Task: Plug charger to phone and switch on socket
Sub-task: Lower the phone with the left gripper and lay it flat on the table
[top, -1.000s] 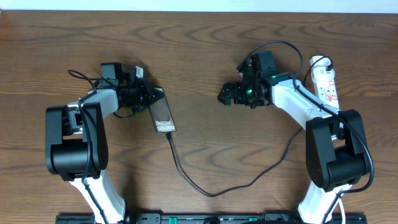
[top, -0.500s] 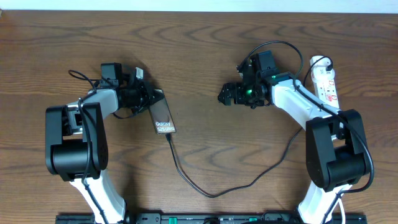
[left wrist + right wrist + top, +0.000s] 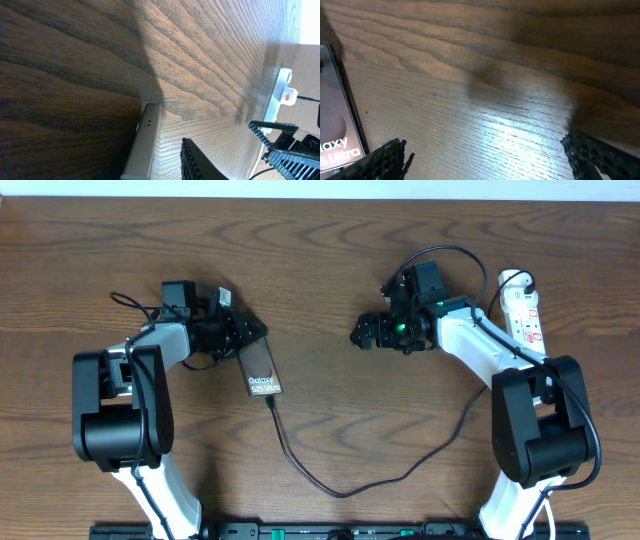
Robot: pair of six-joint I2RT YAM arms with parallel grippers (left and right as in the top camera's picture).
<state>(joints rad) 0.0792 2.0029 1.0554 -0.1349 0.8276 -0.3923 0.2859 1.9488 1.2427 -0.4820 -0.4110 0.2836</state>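
The phone (image 3: 262,369) is tilted with its far end off the table, its white text towards the near end. The charger (image 3: 300,468) is a thin black cable that runs from the phone's near end in a loop towards the right arm. My left gripper (image 3: 247,334) is at the phone's far end with its jaws slightly open. In the left wrist view one finger (image 3: 194,161) stands apart from the phone's pale edge (image 3: 146,145). My right gripper (image 3: 362,333) hangs open over bare wood (image 3: 482,150), and the phone (image 3: 335,130) shows at its left. The socket (image 3: 525,308) lies at the far right.
The socket (image 3: 281,92), white with a red switch, shows far off in the left wrist view, with the right arm's fingers in front of it. The arm bases stand at the near left and near right, with thick black cables round them.
My left gripper's jaws have parted from the phone's far end. The phone has shifted slightly and is still tilted. The right arm has not moved.
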